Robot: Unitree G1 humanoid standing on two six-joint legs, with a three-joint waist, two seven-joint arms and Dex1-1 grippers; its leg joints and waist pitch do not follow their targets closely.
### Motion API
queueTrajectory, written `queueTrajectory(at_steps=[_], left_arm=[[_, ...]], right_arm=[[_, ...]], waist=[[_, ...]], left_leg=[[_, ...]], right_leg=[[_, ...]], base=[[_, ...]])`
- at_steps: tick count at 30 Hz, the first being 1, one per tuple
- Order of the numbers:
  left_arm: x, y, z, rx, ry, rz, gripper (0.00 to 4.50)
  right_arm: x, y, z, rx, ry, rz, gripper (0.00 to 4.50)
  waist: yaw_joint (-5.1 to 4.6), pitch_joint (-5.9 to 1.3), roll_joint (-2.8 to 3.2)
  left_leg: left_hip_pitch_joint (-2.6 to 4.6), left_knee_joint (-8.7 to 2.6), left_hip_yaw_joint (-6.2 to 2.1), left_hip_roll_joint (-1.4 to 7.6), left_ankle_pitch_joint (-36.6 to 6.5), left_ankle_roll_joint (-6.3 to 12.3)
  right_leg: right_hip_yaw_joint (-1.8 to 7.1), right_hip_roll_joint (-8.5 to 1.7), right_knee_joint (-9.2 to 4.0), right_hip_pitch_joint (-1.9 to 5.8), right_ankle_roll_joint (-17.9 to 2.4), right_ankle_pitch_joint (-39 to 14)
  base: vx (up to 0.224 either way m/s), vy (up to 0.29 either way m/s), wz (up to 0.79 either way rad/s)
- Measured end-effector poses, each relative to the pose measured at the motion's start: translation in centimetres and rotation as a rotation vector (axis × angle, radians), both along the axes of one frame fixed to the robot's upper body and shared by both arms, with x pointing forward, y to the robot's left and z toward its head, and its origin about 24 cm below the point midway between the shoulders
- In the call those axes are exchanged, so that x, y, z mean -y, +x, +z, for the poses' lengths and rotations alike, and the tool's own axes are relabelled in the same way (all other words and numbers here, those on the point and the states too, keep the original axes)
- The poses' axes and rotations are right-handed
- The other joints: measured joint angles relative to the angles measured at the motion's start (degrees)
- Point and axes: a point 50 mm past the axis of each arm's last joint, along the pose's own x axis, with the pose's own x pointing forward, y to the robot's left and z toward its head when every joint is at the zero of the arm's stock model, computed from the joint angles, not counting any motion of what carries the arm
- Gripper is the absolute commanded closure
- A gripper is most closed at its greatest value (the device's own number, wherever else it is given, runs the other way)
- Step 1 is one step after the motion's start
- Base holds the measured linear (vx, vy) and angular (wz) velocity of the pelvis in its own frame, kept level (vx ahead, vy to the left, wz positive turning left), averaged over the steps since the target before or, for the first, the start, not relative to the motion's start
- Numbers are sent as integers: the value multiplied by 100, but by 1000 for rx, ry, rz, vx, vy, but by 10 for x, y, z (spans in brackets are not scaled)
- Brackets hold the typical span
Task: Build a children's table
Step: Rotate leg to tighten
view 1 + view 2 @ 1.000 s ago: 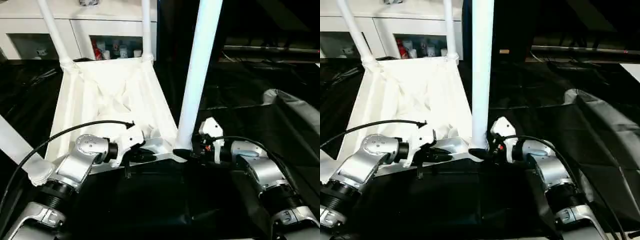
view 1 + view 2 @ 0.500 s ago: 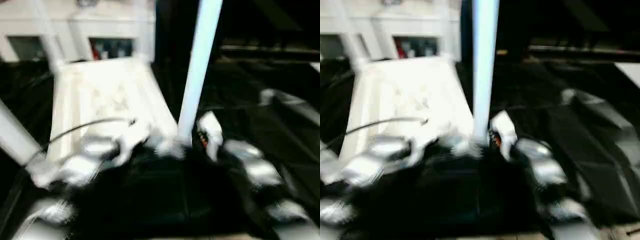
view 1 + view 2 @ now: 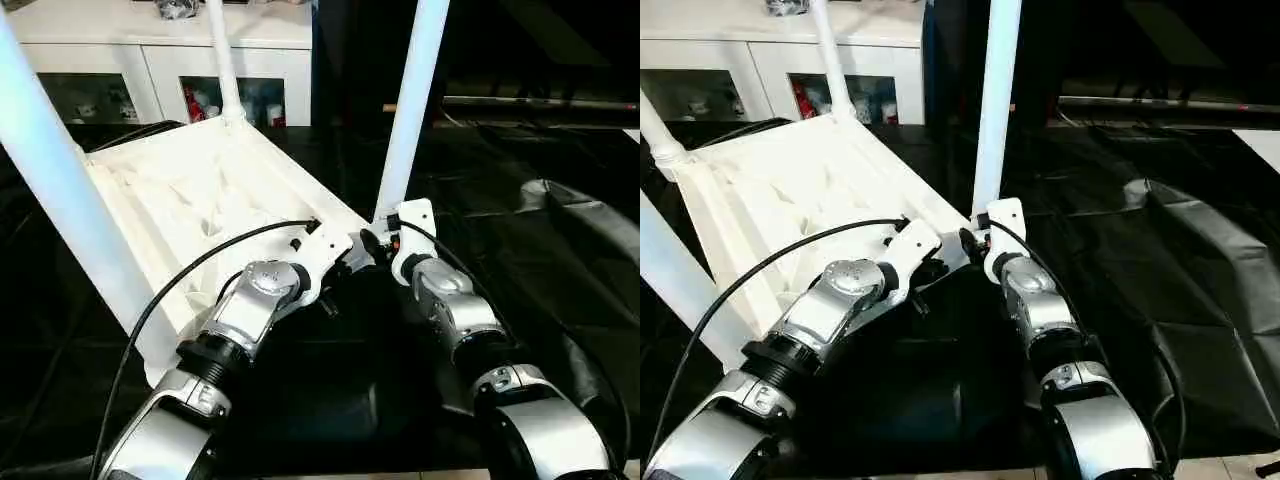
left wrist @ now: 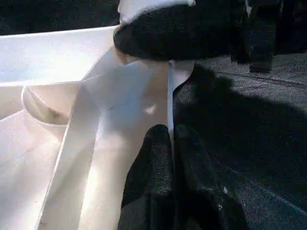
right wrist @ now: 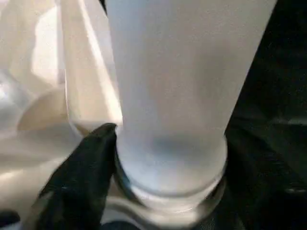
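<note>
Tabletop (image 3: 200, 210): white plastic, rectangular, upside down, ribbed underside facing up, tilted, set at angle on black sheet.

Legs: white tapered tubes, standing up from corner sockets.
- Near-right leg (image 3: 410, 100): seated in round socket at corner, base ring visible in right wrist view, rises out of frame.
- Near-left leg (image 3: 60, 180): large in foreground, slanted, runs to upper left.
- Far-right leg (image 3: 222, 60): thin, upright at far corner.
- Far-left leg (image 3: 658, 135): base collar seen at left edge.
</note>
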Motion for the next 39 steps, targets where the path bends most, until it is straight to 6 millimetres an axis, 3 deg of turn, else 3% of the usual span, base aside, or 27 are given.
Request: queueTrajectory(at_steps=[5,6,15,17,26,39], left_arm=[[-12,-1,0,8,8,-49,450],[-17,-3,0,11,10,-72,450],[-61,-24,2,-44,-23,-284,450],[-69,-30,3,-74,-30,-338,450],[-65,-39,4,-115,-44,-424,450],[-67,-40,5,-114,-37,-422,450]], right_arm=[[6,-1,3,19,11,82,60],[11,-3,5,33,7,144,40],[45,-44,12,19,-52,671,40],[43,-48,12,10,-49,721,40],[28,-53,14,2,-42,822,40],[27,-53,13,-13,-33,830,159]], waist=[[3,1,-1],[7,1,-2],[9,3,5],[13,4,5],[114,7,2],[122,9,-2]], left_leg=[[-1,-8,-2,0,0,0],[-1,-13,-2,0,0,0],[-6,-20,-5,3,0,0],[-8,-18,-3,5,0,0],[-17,-7,9,4,0,1],[-15,-8,9,6,0,1]], right_leg=[[-3,0,0,-2,7,-4],[-5,0,-1,-3,8,-5],[-6,4,-3,-9,-2,1],[-6,4,-4,-11,-5,2],[5,1,-11,-10,-3,1],[4,2,-10,-11,0,-1]], base=[[0,0,0],[0,0,0],[0,0,0],[0,0,0],[0,0,0],[0,0,0]])
